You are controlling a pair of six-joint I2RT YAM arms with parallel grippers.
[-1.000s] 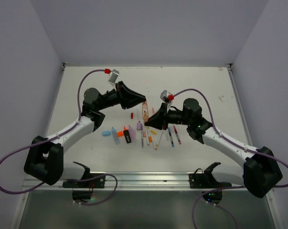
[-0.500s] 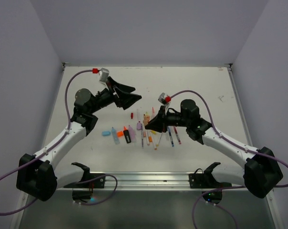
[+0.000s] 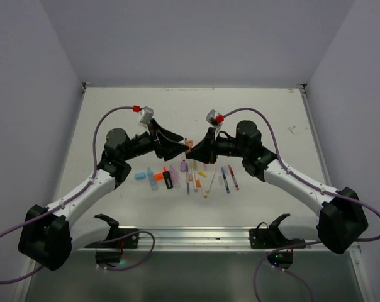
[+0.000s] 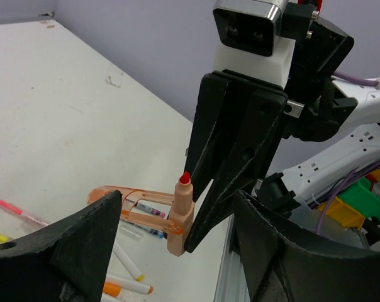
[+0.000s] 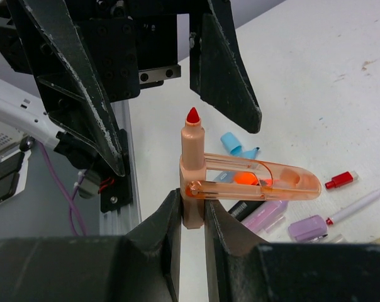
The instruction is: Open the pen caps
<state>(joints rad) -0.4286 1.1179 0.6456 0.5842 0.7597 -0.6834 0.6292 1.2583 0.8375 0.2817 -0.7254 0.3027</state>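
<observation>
**Right tool.** You have the right tool [image 5: 191, 202] closed on the lower barrel of a pale orange pen [image 5: 192, 170]. The right wrist view shows both fingers pressed against the barrel from either side. The pen's red tip [image 5: 192, 116] is exposed and points away from the grip. A translucent orange clip loop [image 5: 265, 179] juts sideways from the barrel.

**Left tool.** Your left tool [image 4: 177, 204] has its fingers spread wide and holds nothing. In the left wrist view the pen [image 4: 179, 217] stands between the two fingers, touching neither, with the right tool [image 4: 191, 234] clamped at its base. In the right wrist view the left tool [image 5: 185, 148] faces the pen with one finger on each side of the tip and clear of it.

**Position.** From the top camera, the left tool [image 3: 175, 146] and the right tool [image 3: 195, 148] meet nose to nose over the middle of the table [image 3: 272, 113]. The pen [image 3: 187, 143] sits at the point where they meet.

**Caps.**
- A light blue cap [image 3: 139, 175] lies loose on the table at the left end of the scatter.
- A small red cap [image 5: 340, 180] lies on the table beyond the clip loop, touching nothing.

**Other items.** A purple highlighter [image 5: 309, 226] lies near the red cap. A row of thin pens [image 3: 224, 179] lies on the table in front of the tools. From these views you cannot tell which of the pens carry caps.
</observation>
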